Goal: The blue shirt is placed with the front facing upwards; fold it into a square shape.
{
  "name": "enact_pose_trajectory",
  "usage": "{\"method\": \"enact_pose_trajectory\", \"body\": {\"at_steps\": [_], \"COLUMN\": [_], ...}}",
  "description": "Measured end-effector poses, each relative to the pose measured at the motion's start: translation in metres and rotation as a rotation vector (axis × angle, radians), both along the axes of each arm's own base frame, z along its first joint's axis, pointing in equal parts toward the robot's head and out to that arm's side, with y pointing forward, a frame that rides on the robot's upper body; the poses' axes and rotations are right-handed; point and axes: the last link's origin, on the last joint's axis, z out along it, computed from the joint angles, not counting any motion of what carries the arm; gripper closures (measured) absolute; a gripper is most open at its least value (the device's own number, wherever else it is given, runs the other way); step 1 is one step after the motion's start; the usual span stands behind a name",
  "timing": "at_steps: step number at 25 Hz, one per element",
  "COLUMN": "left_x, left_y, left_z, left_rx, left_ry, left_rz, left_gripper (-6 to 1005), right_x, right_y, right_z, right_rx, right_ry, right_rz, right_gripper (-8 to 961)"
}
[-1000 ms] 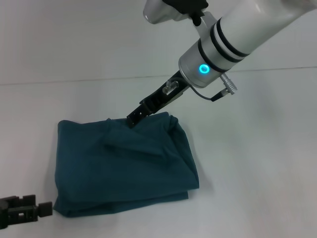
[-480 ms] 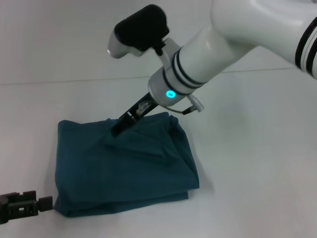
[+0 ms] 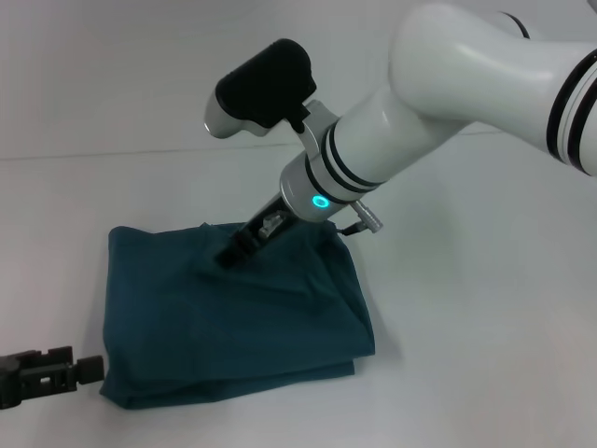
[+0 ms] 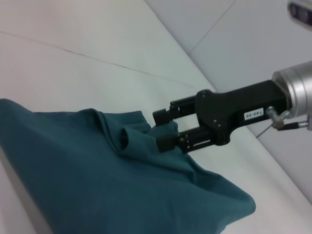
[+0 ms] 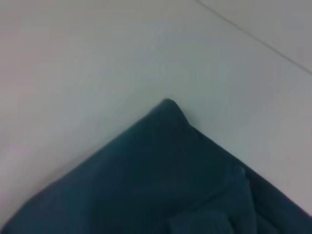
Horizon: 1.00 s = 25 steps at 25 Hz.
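Shirt [image 3: 233,313] on table [image 3: 485,327], right claw [image 3: 230,254] just above it, left claw [image 3: 42,376] beside

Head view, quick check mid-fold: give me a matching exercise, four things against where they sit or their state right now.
Things:
1. blue shirt
2. right gripper
3. left gripper
4. table

Places or states:
A. at the lower left edge of the head view, beside the shirt's near left corner
B. white surface under everything
C. folded into a rough rectangle, no print showing
D. fingertips just above the shirt's far part, fingers open

Pairs: 1-C, 2-D, 3-A, 4-B
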Motion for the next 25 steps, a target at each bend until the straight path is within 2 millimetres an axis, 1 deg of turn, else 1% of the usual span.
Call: {"method": "enact_pose_trajectory", "body": {"at_steps": [1, 11, 19, 25], "left_x": [0.001, 0.012, 0.011, 0.010], "left_y": [0.001, 0.014, 0.017, 0.018], "left_z": [0.000, -0.006, -0.009, -0.011], "left_rx": [0.001, -0.003, -0.001, 0.001], "left_ry": [0.000, -0.018, -0.022, -0.022], "left_rz": [-0.002, -0.022, -0.012, -0.004], "left_gripper": [79, 79, 79, 80], "right_x": [0.003, 0.026, 0.029, 0.026], "right_y": [0.000, -0.004, -0.005, -0.006], "right_z": [0.000, -0.002, 0.000, 0.001], "right_rx": [0.003, -0.008, -0.018, -0.023], "right_ry": [-0.002, -0.024, -0.028, -0.009], "right_rz": [-0.008, -0.081, -0.101, -0.107], "right_gripper": [255, 298, 332, 358]}}
